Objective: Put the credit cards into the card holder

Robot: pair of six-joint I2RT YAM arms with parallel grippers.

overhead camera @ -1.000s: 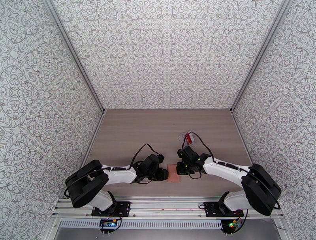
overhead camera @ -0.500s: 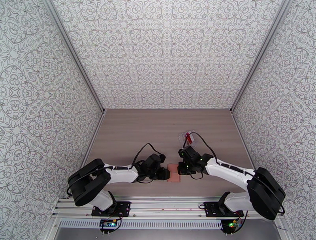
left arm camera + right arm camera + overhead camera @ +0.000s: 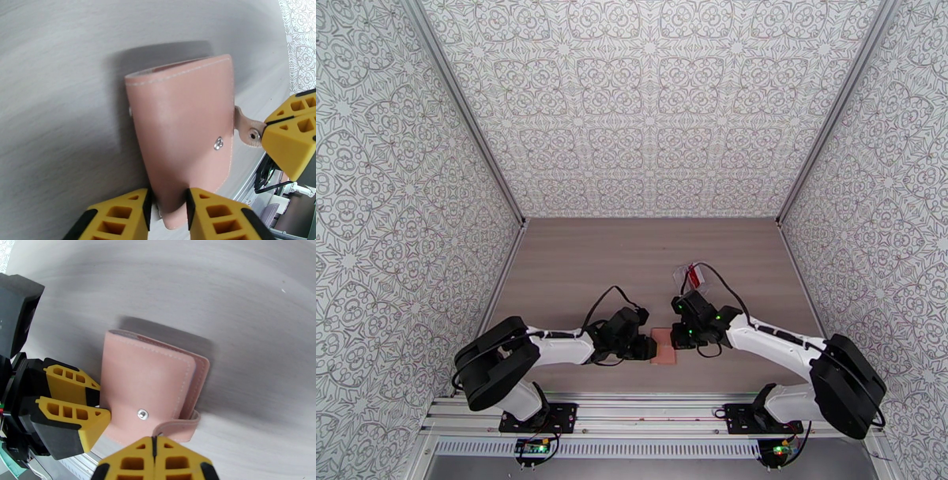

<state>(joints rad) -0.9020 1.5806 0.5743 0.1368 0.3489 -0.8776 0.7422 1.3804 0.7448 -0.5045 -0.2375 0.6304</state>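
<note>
The pinkish-brown card holder (image 3: 663, 346) lies folded shut on the table between both grippers. My left gripper (image 3: 168, 202) is shut on its near edge, one yellow finger on each side of the leather (image 3: 181, 126). My right gripper (image 3: 154, 444) is shut on the snap tab (image 3: 177, 425) that curls off the holder (image 3: 146, 378). In the top view the left gripper (image 3: 643, 347) sits at the holder's left and the right gripper (image 3: 681, 341) at its right. A silver snap stud (image 3: 142, 413) shows on the cover. A red card shows inside the clear pouch; the other cards are hidden.
A crinkly clear pouch (image 3: 693, 275) holding something red lies on the table beyond the right gripper. Patterned walls enclose the table on three sides. The metal rail (image 3: 648, 410) with the arm bases runs along the near edge of the table.
Both grippers stay at the holder. The left arm's shoulder link has shifted a little right, and the right arm's shoulder link has swung slightly outward.
</note>
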